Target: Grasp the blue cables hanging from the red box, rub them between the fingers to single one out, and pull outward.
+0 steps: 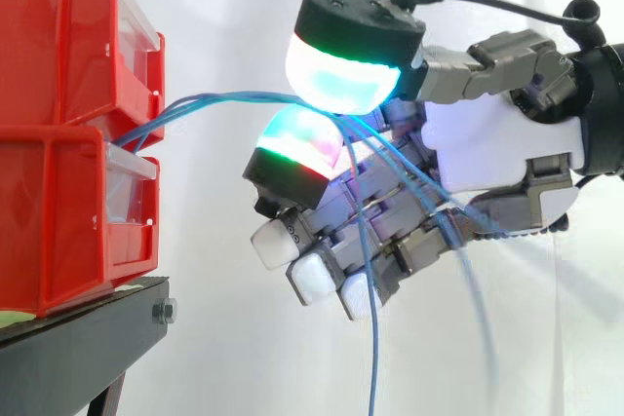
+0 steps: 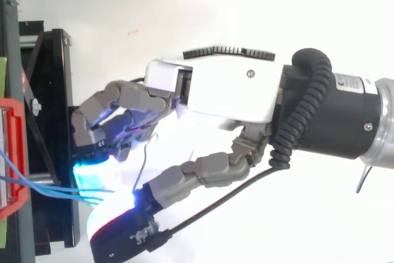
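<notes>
Two red bins are stacked at the left of the side view, the upper bin (image 1: 58, 46) sitting on the lower bin (image 1: 49, 231), and both rest on a black stand (image 1: 78, 338) in front of a white curtain (image 1: 244, 7). The blue cables (image 1: 234, 97) leave the front of the stack about where the two bins meet, just above the lower bin's clear front panel (image 1: 132, 172). From there they rise a little and run right as a loose bundle to the hand (image 1: 497, 148).

The hand comes in from the right, well clear of the bins, with its fingers curled toward them. Its fingers are clamped on the cables. The bundle passes between a large upper pad (image 1: 346, 75) glowing white and cyan and a lower pad (image 1: 302, 143) glowing green and red, and the two pads press together on it. Below these, the other fingertips (image 1: 278, 241) glow white and are folded in toward the palm.

Past the pinch, the strands fan out and slope down across the curled fingers. One strand hangs almost straight down below the hand. The others trail down toward the right and are too blurred to separate.

In the top view the hand (image 2: 228, 87) reaches left toward the stand, and the cables (image 2: 37, 186) cross from the red bin at the left edge into the glowing fingertips.
</notes>
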Action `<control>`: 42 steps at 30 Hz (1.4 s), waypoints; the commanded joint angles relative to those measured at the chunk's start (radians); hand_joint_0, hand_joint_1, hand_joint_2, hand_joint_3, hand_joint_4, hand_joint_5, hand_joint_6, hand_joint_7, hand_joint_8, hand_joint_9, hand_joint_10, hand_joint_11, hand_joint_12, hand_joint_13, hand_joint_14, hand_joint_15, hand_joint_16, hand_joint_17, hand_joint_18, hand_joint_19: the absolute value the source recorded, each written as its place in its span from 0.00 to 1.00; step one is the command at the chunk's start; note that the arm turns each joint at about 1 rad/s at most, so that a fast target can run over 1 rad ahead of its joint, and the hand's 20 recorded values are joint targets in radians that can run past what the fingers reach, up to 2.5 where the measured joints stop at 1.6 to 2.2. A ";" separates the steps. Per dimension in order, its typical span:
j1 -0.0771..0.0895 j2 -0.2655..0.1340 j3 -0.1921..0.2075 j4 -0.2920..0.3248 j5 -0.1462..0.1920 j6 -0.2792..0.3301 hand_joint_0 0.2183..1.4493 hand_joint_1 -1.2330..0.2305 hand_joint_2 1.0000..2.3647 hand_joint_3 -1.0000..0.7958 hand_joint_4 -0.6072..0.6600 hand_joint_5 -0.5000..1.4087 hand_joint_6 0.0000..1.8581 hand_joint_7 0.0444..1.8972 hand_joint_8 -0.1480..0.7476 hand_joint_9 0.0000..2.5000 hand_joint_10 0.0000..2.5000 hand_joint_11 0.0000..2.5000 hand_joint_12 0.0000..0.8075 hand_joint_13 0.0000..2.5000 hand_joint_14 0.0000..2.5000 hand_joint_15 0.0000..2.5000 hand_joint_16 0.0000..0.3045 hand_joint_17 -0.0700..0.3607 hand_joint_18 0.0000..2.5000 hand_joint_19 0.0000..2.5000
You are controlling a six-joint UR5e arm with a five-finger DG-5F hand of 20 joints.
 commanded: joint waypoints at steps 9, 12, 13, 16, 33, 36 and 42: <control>-0.012 0.002 0.043 0.044 -0.013 -0.288 0.23 0.47 0.00 0.28 0.61 0.17 0.48 0.58 0.52 0.33 0.01 0.19 0.53 0.32 0.01 0.24 0.19 0.46 0.26 0.27; -0.012 0.002 0.043 0.041 -0.015 -0.278 0.26 0.48 0.00 0.28 0.61 0.17 0.48 0.59 0.50 0.33 0.01 0.20 0.51 0.32 0.01 0.24 0.18 0.45 0.26 0.27; -0.012 0.000 0.043 0.040 -0.013 -0.271 0.28 0.47 0.00 0.30 0.60 0.17 0.48 0.59 0.50 0.33 0.01 0.21 0.51 0.32 0.01 0.25 0.17 0.44 0.25 0.27; -0.009 0.002 0.043 0.040 -0.010 -0.212 0.30 0.44 0.01 0.35 0.60 0.17 0.48 0.59 0.50 0.33 0.01 0.20 0.50 0.32 0.01 0.24 0.17 0.44 0.26 0.28; 0.010 0.000 0.043 -0.106 -0.009 0.094 0.32 0.34 0.01 0.40 0.58 0.18 0.48 0.63 0.49 0.33 0.01 0.21 0.49 0.33 0.01 0.24 0.17 0.43 0.27 0.27; 0.011 0.000 0.043 -0.120 -0.009 0.100 0.33 0.33 0.02 0.43 0.55 0.17 0.48 0.63 0.49 0.34 0.01 0.21 0.49 0.34 0.01 0.24 0.17 0.43 0.28 0.26; 0.011 0.000 0.042 -0.120 -0.013 0.086 0.34 0.31 0.02 0.45 0.51 0.17 0.49 0.63 0.49 0.33 0.01 0.21 0.49 0.33 0.01 0.24 0.17 0.43 0.28 0.26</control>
